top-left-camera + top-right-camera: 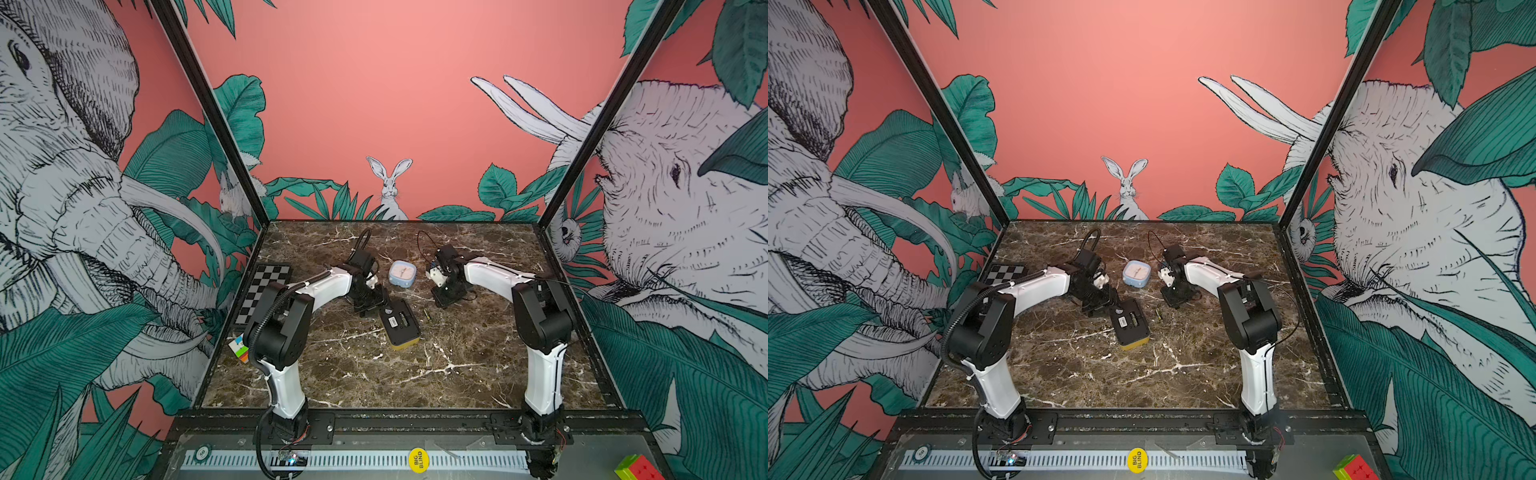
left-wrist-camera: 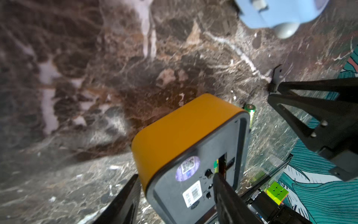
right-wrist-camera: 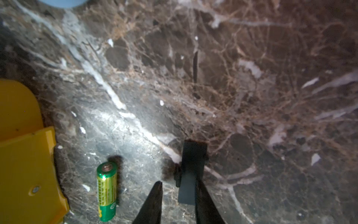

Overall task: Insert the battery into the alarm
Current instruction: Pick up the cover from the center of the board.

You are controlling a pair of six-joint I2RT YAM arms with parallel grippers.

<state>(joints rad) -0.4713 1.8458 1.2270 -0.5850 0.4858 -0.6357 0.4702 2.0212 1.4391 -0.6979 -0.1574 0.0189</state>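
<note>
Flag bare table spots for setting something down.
Free: near half of the dark marble tabletop, camera-side of the yellow-and-black alarm clock; also the back strip behind the small blue clock. Crowded: centre, where left gripper, right gripper, alarm and green AA battery bunch.

Robot lab test booth: marble-print tabletop (image 1: 374,374), jungle-mural walls (image 1: 395,104), black mounting rail (image 1: 415,420), checkerboard (image 1: 262,291).

The yellow alarm (image 2: 186,135) lies face down on the table (image 1: 457,365), its grey back up and the battery slot open. The green battery (image 3: 107,191) lies flat just beside it.
</note>
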